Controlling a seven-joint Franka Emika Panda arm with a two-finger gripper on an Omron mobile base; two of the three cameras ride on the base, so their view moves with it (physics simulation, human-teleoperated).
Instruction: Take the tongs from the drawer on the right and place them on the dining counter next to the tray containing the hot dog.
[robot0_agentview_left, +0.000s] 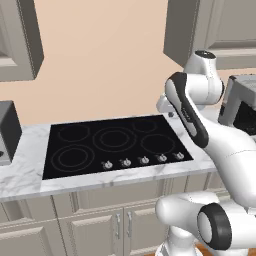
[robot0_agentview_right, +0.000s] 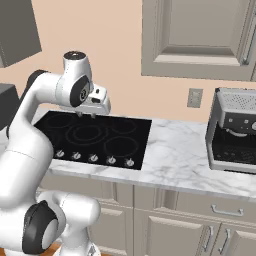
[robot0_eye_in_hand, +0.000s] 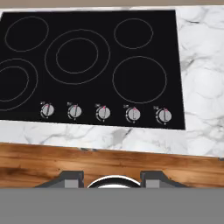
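Observation:
My gripper (robot0_agentview_right: 86, 116) hangs above the front edge of the black cooktop (robot0_agentview_right: 95, 137), pointing down. In the hand view its two dark fingertips (robot0_eye_in_hand: 70, 177) stand apart with nothing between them, so the gripper (robot0_eye_in_hand: 111, 178) is open and empty. The tongs, the tray, the hot dog and the dining counter are out of view. Shut taupe drawer fronts (robot0_agentview_right: 220, 207) run under the marble top. I cannot tell which of them is the task's drawer.
The cooktop (robot0_agentview_left: 112, 142) is set in a marble top (robot0_agentview_right: 175, 155), with several knobs (robot0_eye_in_hand: 103, 113) along its front. A grey coffee machine (robot0_agentview_right: 232, 130) stands at the right and a dark appliance (robot0_agentview_left: 7, 132) at the left. Wall cabinets (robot0_agentview_right: 200, 37) hang above, and the wooden floor (robot0_eye_in_hand: 109, 159) lies below.

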